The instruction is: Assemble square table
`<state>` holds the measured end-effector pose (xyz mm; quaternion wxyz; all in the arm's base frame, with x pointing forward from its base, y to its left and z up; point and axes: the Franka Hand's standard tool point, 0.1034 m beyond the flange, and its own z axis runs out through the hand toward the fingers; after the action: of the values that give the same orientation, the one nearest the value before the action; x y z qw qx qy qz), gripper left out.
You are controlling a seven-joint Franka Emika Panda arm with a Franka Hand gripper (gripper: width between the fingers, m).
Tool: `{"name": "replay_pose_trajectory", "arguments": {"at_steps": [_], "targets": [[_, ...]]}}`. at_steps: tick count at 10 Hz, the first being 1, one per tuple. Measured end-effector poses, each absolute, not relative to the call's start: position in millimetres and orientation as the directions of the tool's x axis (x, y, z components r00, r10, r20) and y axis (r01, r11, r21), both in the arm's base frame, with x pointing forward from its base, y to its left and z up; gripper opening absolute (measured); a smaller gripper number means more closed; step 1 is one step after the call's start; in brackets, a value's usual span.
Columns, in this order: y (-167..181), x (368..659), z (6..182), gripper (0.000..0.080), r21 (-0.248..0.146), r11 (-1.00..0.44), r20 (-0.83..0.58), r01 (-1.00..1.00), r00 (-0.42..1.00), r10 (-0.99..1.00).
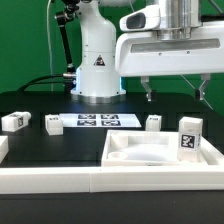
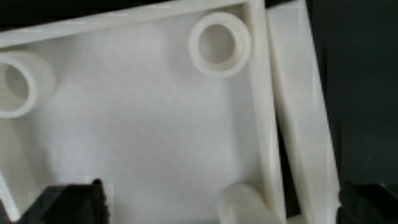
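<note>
The square table's top (image 1: 128,157), a white tray with a raised rim, lies at the front right of the black table. My gripper (image 1: 174,93) hangs open above it, holding nothing and well clear of it. In the wrist view the top (image 2: 143,120) fills the picture, with round sockets (image 2: 222,42) in its corners and its rim (image 2: 295,120) along one side; my gripper (image 2: 222,212) is spread wide over it, both dark fingertips (image 2: 71,205) showing. White tagged legs lie apart: two (image 1: 15,121) (image 1: 52,123) at the exterior view's left, one (image 1: 154,122) behind the top, one (image 1: 190,135) upright at its right corner.
The marker board (image 1: 97,121) lies flat in front of the robot's white base (image 1: 97,70). A long white border wall (image 1: 80,182) runs along the table's front edge. Cables trail behind the base at the exterior view's left.
</note>
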<state>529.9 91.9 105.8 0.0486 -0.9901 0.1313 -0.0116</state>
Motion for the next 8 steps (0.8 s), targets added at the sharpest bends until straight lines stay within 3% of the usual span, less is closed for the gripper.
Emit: {"name": "replay_pose_trajectory", "arguments": {"at_steps": [2, 6, 8], "targets": [[81.2, 487.2, 91.7, 0.0649, -0.095, -0.963, 0.028, -0.254, 0.966, -0.257], [80.6, 465.2, 84.2, 0.0649, -0.083, -0.965, 0.003, -0.250, 0.968, -0.251], [78.5, 450.6, 70.2, 0.0649, -0.080, -0.967, 0.012, -0.243, 0.970, -0.244]]}}
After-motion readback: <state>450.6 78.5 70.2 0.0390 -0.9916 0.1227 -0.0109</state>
